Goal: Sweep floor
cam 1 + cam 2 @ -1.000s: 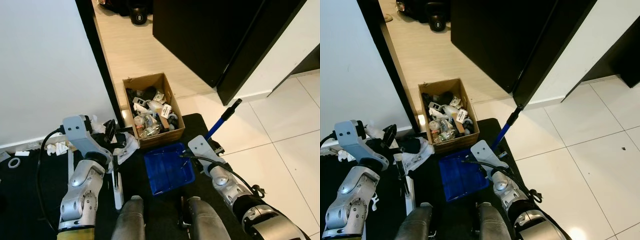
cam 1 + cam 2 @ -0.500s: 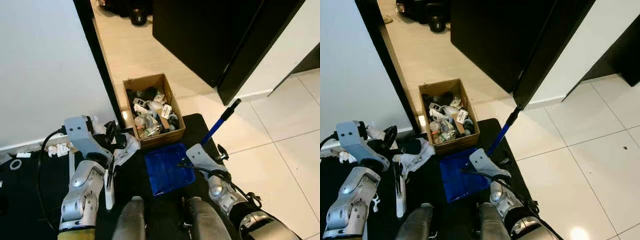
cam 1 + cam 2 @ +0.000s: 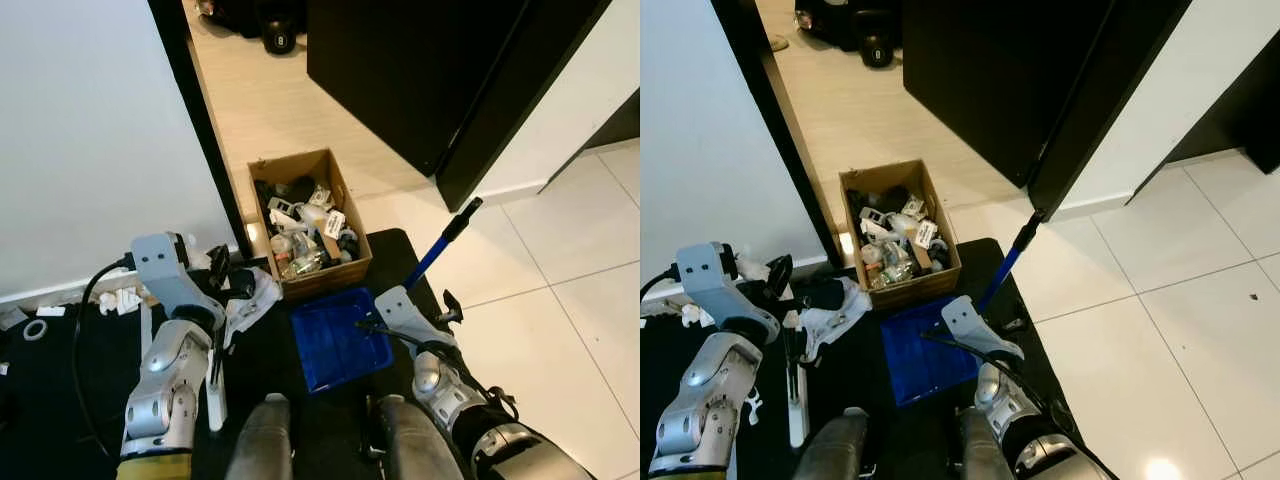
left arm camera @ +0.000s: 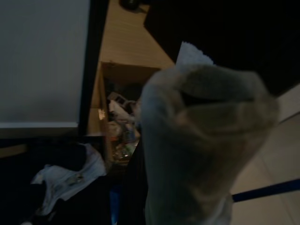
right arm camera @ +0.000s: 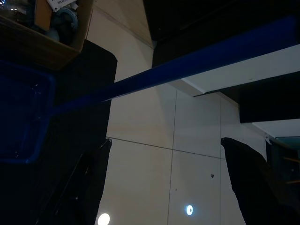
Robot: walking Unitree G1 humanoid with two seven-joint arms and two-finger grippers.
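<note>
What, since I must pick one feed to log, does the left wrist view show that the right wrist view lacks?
Left wrist view: the broom's handle close to the lens, a white wall, a crumpled white cloth. Right wrist view: the open right gripper, glossy white floor tiles, a blue plastic dustpan tray. Both: the brown cardboard box of clutter and the long blue handle.

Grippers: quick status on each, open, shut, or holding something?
Left gripper: shut on the broom's handle, beside the cardboard box.
Right gripper: open, holding nothing; the blue dustpan handle runs past its fingers.
</note>
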